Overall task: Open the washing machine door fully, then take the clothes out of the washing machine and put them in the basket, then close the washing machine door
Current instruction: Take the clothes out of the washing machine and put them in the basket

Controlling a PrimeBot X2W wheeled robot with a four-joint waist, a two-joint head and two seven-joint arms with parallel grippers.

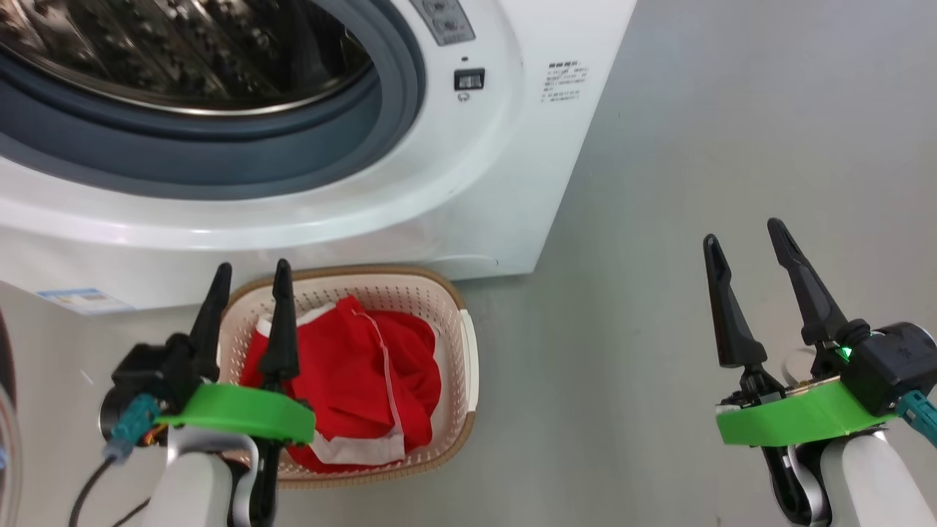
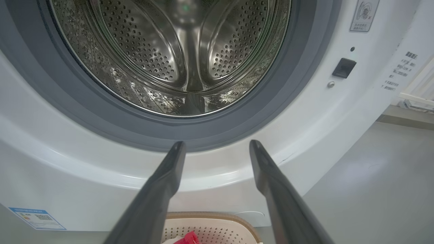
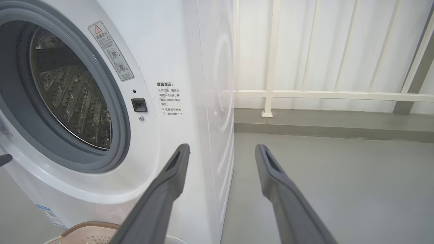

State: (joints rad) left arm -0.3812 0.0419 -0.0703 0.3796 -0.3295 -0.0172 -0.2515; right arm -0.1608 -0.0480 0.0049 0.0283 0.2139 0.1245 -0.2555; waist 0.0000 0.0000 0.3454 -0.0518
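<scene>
Jaws released on both: left gripper (image 1: 252, 266) over the basket (image 1: 448, 290) of red clothes (image 1: 344, 366), right gripper (image 1: 741, 232) well apart over the floor (image 1: 622, 380).

The clothes (image 1: 351, 373) lie in the basket (image 1: 468, 351) before the washing machine (image 1: 476, 183).

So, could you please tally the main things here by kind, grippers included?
washing machine: 1
basket: 1
heap of red clothes, lying in the basket: 1
grippers, both open: 2 (left gripper, right gripper)
Total: 5
</scene>
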